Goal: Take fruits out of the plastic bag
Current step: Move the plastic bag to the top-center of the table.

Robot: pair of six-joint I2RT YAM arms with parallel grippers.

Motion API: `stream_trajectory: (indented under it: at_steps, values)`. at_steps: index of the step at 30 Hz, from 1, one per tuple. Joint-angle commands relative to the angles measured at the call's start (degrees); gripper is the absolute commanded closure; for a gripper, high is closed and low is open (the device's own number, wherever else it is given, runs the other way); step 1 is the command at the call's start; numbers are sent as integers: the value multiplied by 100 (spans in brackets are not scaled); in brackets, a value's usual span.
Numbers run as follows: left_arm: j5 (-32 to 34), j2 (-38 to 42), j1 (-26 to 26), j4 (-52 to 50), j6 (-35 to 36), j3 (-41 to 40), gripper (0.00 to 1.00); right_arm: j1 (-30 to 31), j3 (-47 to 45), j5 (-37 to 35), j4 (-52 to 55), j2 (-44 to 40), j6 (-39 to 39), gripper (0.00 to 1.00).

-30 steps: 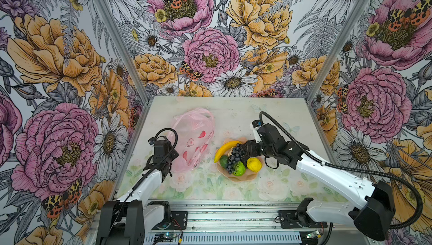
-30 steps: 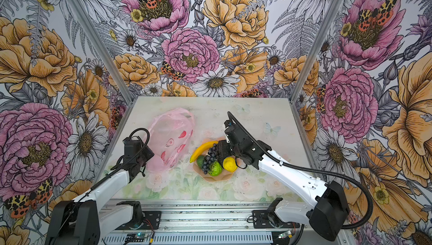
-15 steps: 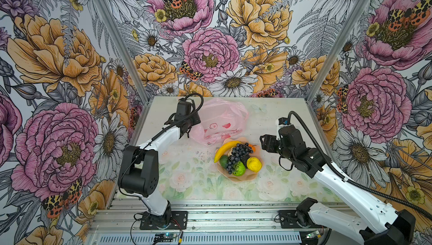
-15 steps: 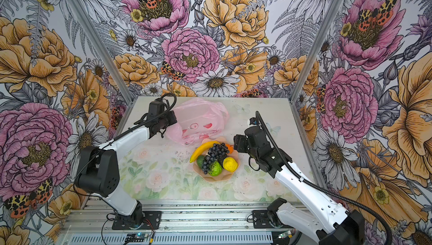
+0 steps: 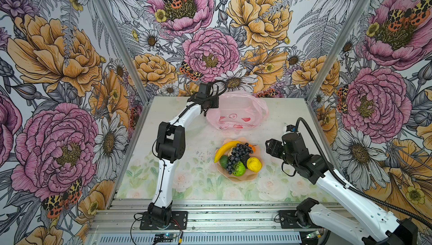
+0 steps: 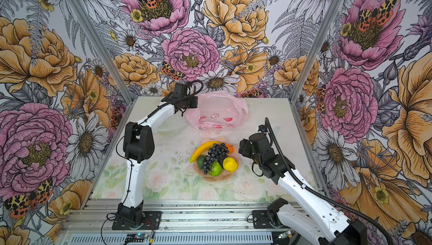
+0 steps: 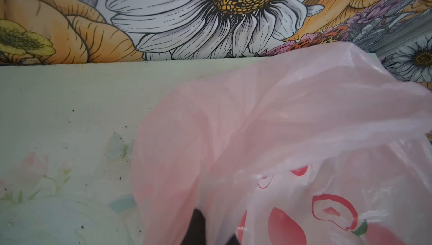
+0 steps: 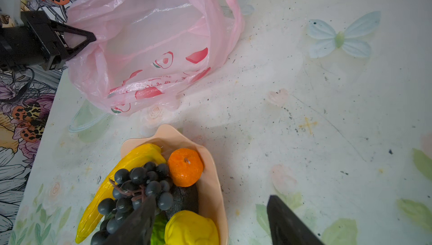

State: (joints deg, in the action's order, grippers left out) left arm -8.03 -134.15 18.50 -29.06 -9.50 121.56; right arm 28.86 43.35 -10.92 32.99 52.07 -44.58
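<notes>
Your fruits [image 5: 238, 158] sit piled in the peach dish [image 5: 236, 178] mid-worktop [image 5: 191, 138]. The pink plastic bag [image 5: 238, 112] rests just behind the dish, near the back wall. Your left fingers [image 8: 56, 42] are clenched on the bag's edge. Your right fingers [image 8: 287, 222] are spread, holding nothing, beside the dish.

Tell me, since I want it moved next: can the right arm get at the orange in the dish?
Probably yes. The right claw stands open just beside the dish, and the orange lies uncovered at the rim nearest it; the grapes sit beside it, not over it.
</notes>
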Motion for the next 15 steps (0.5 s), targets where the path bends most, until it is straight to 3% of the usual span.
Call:
stream_trajectory:
  at_steps: [1, 9, 11, 15]
  values:
    - [-133, -423, -124, -497, 446, 797, 100, -30, -81, -73, -74, -72, -266, 23]
    - [-153, -1349, -216, -497, 385, 2157, 96, -39, -246, -91, -100, -41, -672, 24]
    - [-112, -1372, -209, -498, 329, 2172, 90, -32, -279, -53, -109, -53, -734, 23]
    - [-10, -1272, -135, -505, 312, 2060, 67, -47, -311, -1, -113, -53, -759, 22]
